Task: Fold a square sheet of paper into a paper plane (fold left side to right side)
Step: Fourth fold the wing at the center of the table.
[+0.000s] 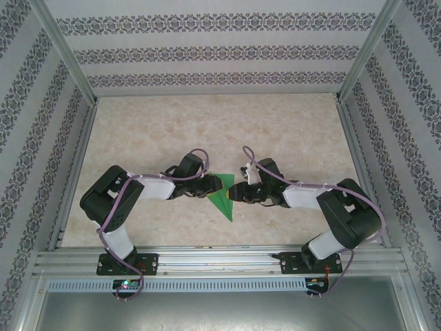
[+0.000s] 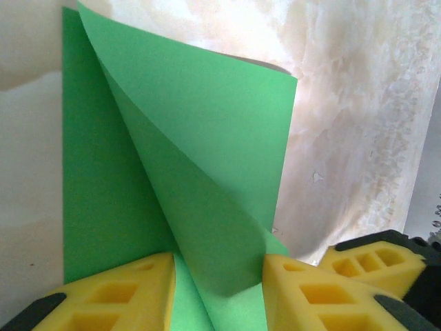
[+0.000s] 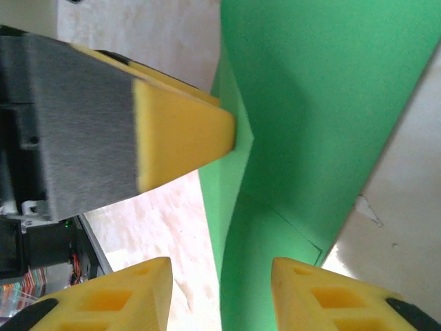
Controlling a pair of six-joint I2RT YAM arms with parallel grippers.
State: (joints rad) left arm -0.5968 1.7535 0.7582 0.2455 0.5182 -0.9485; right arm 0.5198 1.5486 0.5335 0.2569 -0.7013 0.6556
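Note:
The square sheet of paper [image 1: 224, 196] is bright green and partly folded into a pointed shape at the middle of the table, with its tip toward the near edge. My left gripper [image 1: 214, 185] is at its left side, my right gripper [image 1: 238, 192] at its right. In the left wrist view a flap of the paper [image 2: 207, 138] curls up and runs down between the parted yellow fingers of my left gripper [image 2: 218, 293]. In the right wrist view my right gripper [image 3: 220, 296] is open astride the paper's [image 3: 324, 89] edge. A left finger [image 3: 182, 131] touches that edge.
The marble-patterned table [image 1: 207, 124] stretches behind the paper. Aluminium posts and patterned walls close in the left, right and back. A metal rail [image 1: 220, 261] with both arm bases runs along the near edge. One right finger [image 2: 375, 258] shows in the left wrist view.

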